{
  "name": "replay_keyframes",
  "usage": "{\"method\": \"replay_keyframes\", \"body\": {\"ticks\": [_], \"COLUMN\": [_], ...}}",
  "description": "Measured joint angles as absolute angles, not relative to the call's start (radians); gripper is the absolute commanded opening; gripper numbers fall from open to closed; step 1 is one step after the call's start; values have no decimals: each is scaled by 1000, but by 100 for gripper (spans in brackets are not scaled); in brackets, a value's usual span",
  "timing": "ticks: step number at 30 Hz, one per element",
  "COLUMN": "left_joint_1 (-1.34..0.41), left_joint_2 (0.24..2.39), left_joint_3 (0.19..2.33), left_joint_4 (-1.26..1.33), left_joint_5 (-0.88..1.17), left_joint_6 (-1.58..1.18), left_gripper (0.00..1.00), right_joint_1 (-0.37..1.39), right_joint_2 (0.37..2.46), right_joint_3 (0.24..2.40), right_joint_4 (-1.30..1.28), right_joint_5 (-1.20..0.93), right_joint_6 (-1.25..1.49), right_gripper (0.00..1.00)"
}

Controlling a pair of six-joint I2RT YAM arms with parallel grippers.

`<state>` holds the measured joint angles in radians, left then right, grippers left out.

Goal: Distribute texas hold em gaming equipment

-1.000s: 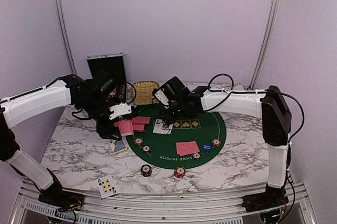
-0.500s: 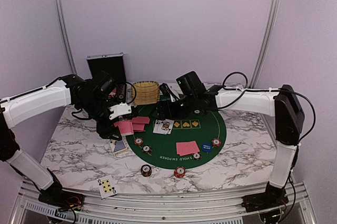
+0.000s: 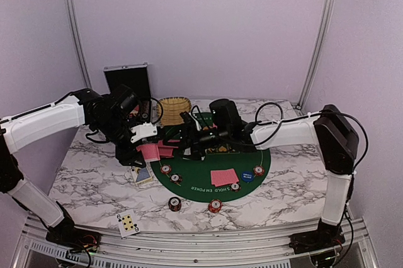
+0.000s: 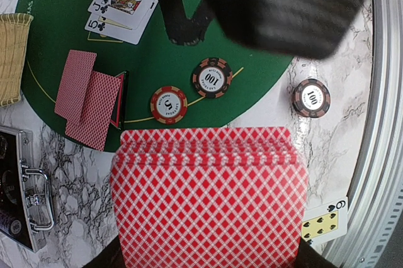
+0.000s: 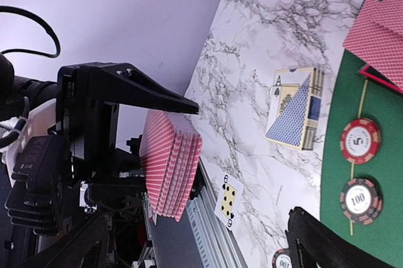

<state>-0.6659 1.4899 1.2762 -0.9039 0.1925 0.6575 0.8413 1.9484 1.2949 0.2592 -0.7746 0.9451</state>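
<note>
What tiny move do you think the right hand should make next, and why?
Probably ease the right hand closer to the deck and pinch its top card. The left hand holds the red-backed deck out, the right hand is open, facing it without touching, and few cards lie on the green mat.

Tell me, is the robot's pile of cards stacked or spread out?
Stacked: the left gripper holds the deck as one block, edges nearly aligned.
</note>
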Motion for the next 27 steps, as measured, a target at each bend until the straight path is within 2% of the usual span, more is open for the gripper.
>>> {"method": "replay_keyframes", "body": {"ticks": [27], "left_joint_1": [-665], "left_joint_2": [1490], "left_joint_3": [1283], "left_joint_4": [-902], "left_joint_5": [194], "left_joint_6": [654], "left_gripper": [3], "right_joint_1": [938], "right_joint_2": [2247], "right_joint_3": [1522], "right_joint_4": [522], "right_joint_5": [-853], "right_joint_6": [1211], "right_gripper": [87]}}
